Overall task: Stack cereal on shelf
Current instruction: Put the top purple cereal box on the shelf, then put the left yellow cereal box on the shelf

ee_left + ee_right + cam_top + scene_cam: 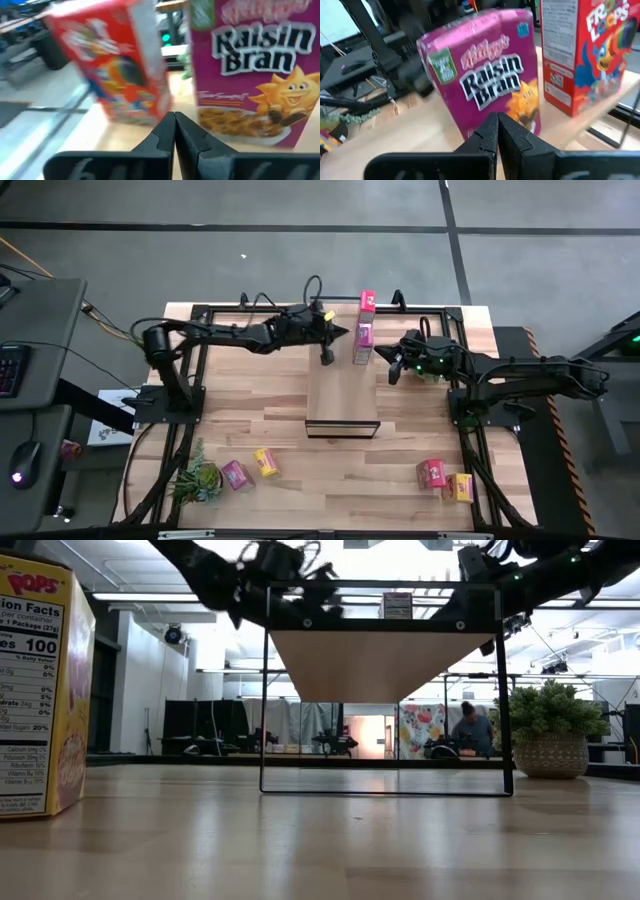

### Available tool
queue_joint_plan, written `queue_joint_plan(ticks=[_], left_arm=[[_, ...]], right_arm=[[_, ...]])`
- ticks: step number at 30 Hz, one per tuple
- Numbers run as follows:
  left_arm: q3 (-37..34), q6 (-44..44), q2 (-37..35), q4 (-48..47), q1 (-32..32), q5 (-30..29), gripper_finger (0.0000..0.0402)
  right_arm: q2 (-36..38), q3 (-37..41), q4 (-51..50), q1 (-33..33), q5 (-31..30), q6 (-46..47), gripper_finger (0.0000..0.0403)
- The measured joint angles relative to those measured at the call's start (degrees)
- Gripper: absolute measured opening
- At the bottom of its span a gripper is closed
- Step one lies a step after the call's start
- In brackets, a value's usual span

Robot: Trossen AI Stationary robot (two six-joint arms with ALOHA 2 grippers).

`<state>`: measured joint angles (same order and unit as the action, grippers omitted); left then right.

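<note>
The shelf is a light-wood plank on a dark frame in the middle of the table; the low view shows its underside. Two cereal boxes stand on their bottoms at its far end: a red one and, nearer, a pink one. My left gripper is shut, just left of the pink box, pointing at the gap between the boxes. My right gripper is shut, right of the pink box and facing it. I see no touch.
On the table's near left lie a pink box, a yellow box and a green plant. At the near right stand a red box and a yellow box. The shelf's near half is bare wood.
</note>
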<state>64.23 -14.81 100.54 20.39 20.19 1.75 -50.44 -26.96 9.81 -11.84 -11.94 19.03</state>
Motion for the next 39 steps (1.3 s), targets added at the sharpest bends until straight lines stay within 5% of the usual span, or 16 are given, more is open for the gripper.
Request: queue_joint_plan(ticks=[6, 10, 17, 22, 33, 39], left_arm=[[-0.6, -1.4, -11.4, -14.5, 1.7, 0.0, 0.0], [-8.3, 1.0, -20.9, -15.0, 0.7, 3.9, 0.0], [-24.4, 5.5, -39.2, -13.1, -7.0, 3.9, 0.0001], [-23.0, 6.2, -47.5, -23.9, -15.7, -2.0, 0.0029], [-6.8, 9.4, -40.1, -50.2, -38.1, -9.6, 0.0209], [-0.9, 11.0, -30.7, -59.3, -49.1, -11.8, 0.0264]], right_arm=[[4.2, 0.0, -4.0, 0.0, -1.8, 0.0, 0.0], [5.9, 0.0, -5.0, 0.3, -2.7, 0.0, 0.0], [6.1, 0.0, -3.9, 2.6, -4.9, -1.2, 0.0], [6.1, 0.0, -2.0, 2.6, -5.2, -1.8, 0.0], [6.1, 0.0, -2.0, 2.6, -5.3, -1.5, 0.0], [5.9, 0.0, -2.0, 2.6, -5.3, -1.5, 0.0]])
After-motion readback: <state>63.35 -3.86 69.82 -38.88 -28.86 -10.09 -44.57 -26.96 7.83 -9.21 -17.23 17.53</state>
